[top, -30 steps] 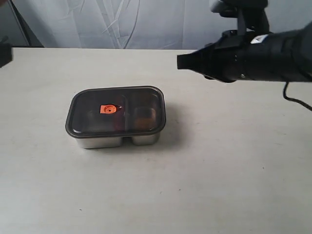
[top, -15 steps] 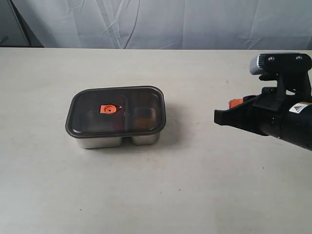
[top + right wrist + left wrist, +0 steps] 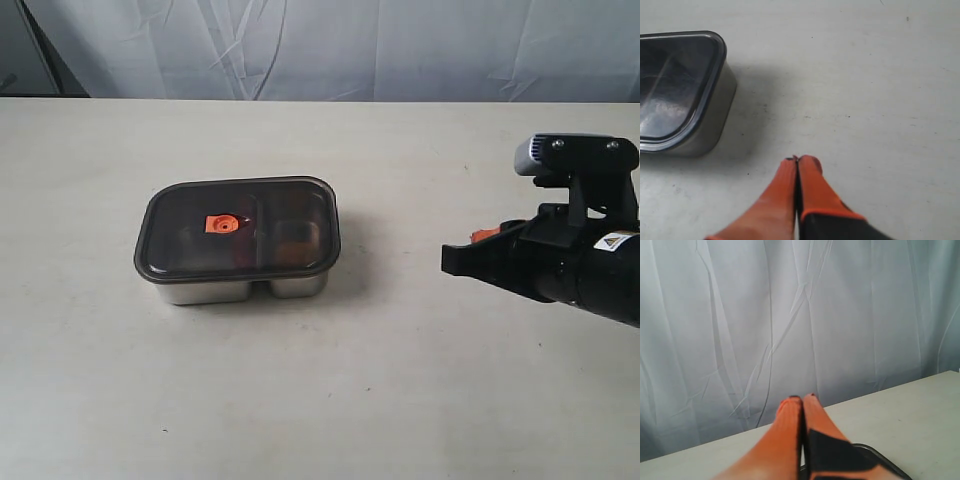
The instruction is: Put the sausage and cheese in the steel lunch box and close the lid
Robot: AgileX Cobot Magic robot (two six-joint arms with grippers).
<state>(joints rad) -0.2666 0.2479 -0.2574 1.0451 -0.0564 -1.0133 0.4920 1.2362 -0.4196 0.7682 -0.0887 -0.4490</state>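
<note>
The steel lunch box (image 3: 215,290) is set left of centre on the table (image 3: 400,400), long axis left to right, with the lid (image 3: 240,225) seated on it. The cheese (image 3: 297,240) is dimly glimpsed beneath; the sausage cannot be made out. The right gripper (image 3: 450,259), pressed together and empty, is held well apart to the right. The left gripper (image 3: 801,399) is likewise closed on nothing. Open room lies all around.

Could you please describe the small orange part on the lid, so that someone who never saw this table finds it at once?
On the pale table, left of the middle in the exterior view, stands a steel lunch box under a dark lid. On the lid's left half sits the orange valve, the only bright spot on that dark surface.
</note>
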